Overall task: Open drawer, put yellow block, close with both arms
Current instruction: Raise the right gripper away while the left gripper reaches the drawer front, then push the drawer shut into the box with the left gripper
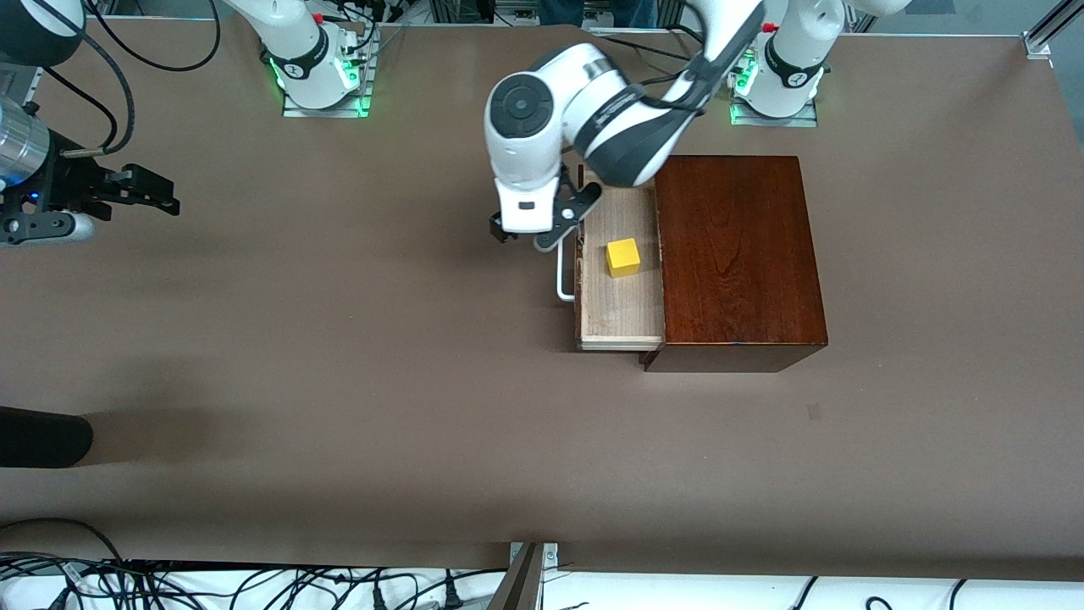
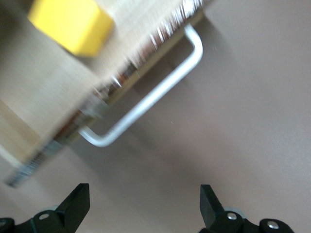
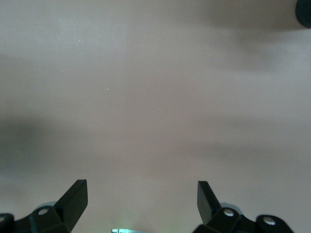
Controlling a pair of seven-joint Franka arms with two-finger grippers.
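Two arms share this brown table (image 1: 339, 381). From the front view, the drawer (image 1: 618, 292) is pulled out of the dark wooden box (image 1: 737, 254), toward the right arm's end of the table. The yellow block (image 1: 622, 257) sits inside the drawer, so I think the closing push comes next. The white handle (image 1: 563, 275) runs along the drawer's front. The left gripper (image 1: 542, 230) hangs over the table just beside that handle, much closer than the right gripper (image 1: 144, 193), which waits near the right arm's end.

In the left wrist view, the left gripper's fingers (image 2: 77, 201) are spread wide and hold nothing. The handle (image 2: 155, 99) lies slanted ahead of them, not touching, with the block (image 2: 73, 24) further on.

In the right wrist view, the right gripper's fingers (image 3: 77, 199) are spread wide too, over bare table, touching nothing
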